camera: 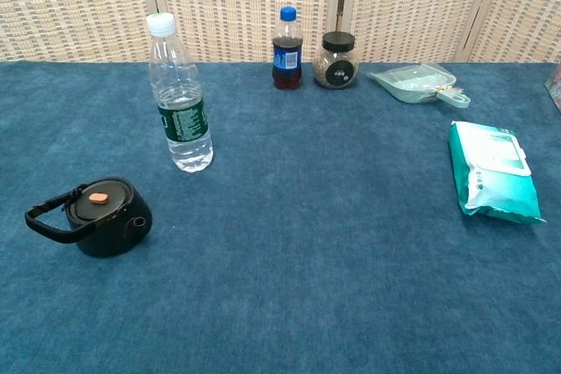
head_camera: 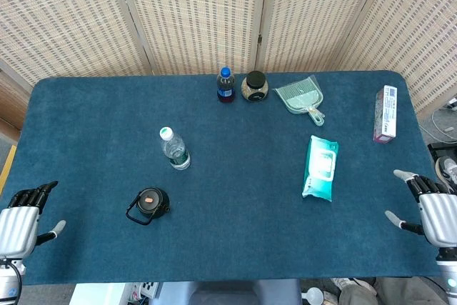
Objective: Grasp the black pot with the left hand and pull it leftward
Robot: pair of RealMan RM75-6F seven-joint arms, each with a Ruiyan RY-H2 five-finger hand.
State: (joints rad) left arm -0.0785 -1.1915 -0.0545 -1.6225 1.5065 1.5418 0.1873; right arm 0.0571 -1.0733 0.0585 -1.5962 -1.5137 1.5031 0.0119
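1. One blue worktop (head_camera: pixel 235 233) fills both views.
2. Two hands show only from the head camera: left hand (head_camera: pixel 20 223) and right hand (head_camera: pixel 428 208), both empty, fingers apart, at the near corners.
3. Wipes pack (head_camera: pixel 320 168) lies right of centre.
4. Water bottle (camera: pixel 180 94) stands behind the pot.
5. Black pot (head_camera: pixel 149 204) sits near-left, apart from the left hand; only the chest camera shows its spout (camera: pixel 138 222).

Worktop (head_camera: pixel 235 248): we see blue cloth covering it.
Back row: we see a dark-drink bottle (head_camera: pixel 226 85) just beside a black-lidded jar (head_camera: pixel 255 86), then a green dustpan (head_camera: pixel 301 97).
Middle: we see a clear water bottle (head_camera: pixel 174 148) upright.
Right: we see a wipes pack (head_camera: pixel 320 168) and a box (head_camera: pixel 385 113) lying flat.
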